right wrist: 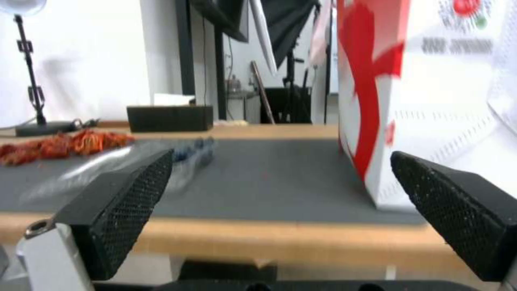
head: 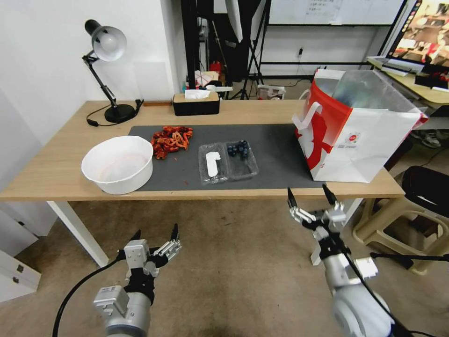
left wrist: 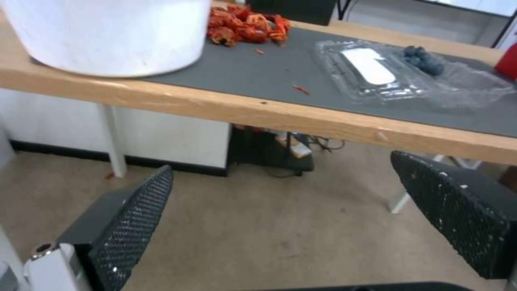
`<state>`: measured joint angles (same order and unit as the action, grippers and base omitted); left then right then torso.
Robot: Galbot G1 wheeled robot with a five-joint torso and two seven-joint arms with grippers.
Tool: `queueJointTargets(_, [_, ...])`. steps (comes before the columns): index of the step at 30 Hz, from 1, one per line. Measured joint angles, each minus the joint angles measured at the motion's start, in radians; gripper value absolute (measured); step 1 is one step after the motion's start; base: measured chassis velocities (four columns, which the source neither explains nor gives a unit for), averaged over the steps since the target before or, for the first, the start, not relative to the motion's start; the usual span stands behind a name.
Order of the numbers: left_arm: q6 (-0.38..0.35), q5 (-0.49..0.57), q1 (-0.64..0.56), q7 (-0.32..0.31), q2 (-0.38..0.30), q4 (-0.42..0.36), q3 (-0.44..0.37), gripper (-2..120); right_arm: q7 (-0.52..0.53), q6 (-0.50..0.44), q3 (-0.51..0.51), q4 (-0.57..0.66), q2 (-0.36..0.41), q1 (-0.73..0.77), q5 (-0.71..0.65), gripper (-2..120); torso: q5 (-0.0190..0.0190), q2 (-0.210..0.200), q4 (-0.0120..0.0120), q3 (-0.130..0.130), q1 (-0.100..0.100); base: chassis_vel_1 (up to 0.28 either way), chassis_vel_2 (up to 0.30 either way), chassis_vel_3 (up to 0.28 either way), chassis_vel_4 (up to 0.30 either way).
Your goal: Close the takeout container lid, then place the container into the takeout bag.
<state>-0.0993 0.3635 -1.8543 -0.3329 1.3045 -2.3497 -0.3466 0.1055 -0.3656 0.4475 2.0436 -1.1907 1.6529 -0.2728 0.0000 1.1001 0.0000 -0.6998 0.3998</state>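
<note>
Takeout container [head: 228, 161] is laid open on the table [head: 56, 168], left of the takeout bag [head: 355, 135]. Left gripper [head: 156, 239] and right gripper [head: 311, 196]: jaws spread, nothing held. Risk: light clamshell could be shoved off-mat or berries spilled when the lid [head: 213, 164] is flipped.

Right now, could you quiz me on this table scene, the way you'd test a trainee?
1. True or false: the lid is shut over the berries.
2. On which side of the takeout container is the takeout bag, by the robot's own sides? A left, B right.
3. Fill in: the left pincer and right pincer hang in front of the table with fingers ____.

Key: 1 false; 2 B; 3 open.
</note>
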Motion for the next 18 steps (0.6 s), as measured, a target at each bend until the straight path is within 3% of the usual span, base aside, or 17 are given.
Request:
queueJointTargets(6, [-0.028, 0.064, 0.031, 0.001, -0.016, -0.005, 0.019, 100, -0.007, -0.036, -0.001, 0.006, -0.032, 0.059, 0.029, 100, -0.0002, 0.0, -0.0001, 0.0, 0.0, 0.0, 0.0, 0.0, 0.0])
queueJointTargets(9, [-0.052, 0.199, 0.046, 0.0, -0.029, -0.037, 0.018, 100, -0.007, -0.038, -0.018, 0.008, -0.033, 0.056, 0.048, 100, 0.0, 0.0, 0.0002, 0.0, 0.0, 0.0, 0.0, 0.0, 0.0])
queueJointTargets(10, [-0.052, 0.199, 0.046, 0.0, -0.029, -0.037, 0.018, 100, -0.007, -0.038, -0.018, 0.008, -0.033, 0.056, 0.048, 100, 0.0, 0.0, 0.0002, 0.0, 0.0, 0.0, 0.0, 0.0, 0.0])
queueJointTargets(12, [-0.076, 0.367, 0.068, -0.014, -0.041, -0.071, 0.015, 100, -0.006, -0.035, -0.033, 0.004, -0.031, 0.048, 0.059, 100, -0.0001, 0.0, 0.0001, 0.0, 0.0, 0.0, 0.0, 0.0, 0.0])
queueJointTargets(13, [-0.076, 0.367, 0.068, -0.014, -0.041, -0.071, 0.015, 100, -0.006, -0.035, -0.033, 0.004, -0.031, 0.048, 0.059, 100, -0.0001, 0.0, 0.0001, 0.0, 0.0, 0.0, 0.0, 0.0, 0.0])
queueJointTargets(16, [-0.091, 0.552, 0.097, -0.037, -0.045, -0.103, 0.004, 100, -0.008, -0.026, -0.055, -0.003, -0.023, 0.024, 0.069, 100, 0.0002, 0.0, 0.0004, 0.0, 0.0, 0.0, 0.0, 0.0, 0.0])
queueJointTargets(18, [-0.095, 0.592, 0.11, -0.042, -0.048, -0.105, 0.002, 100, -0.01, -0.026, -0.057, -0.003, -0.023, 0.022, 0.073, 100, 0.0002, 0.0, 0.0007, 0.0, 0.0, 0.0, 0.0, 0.0, 0.0])
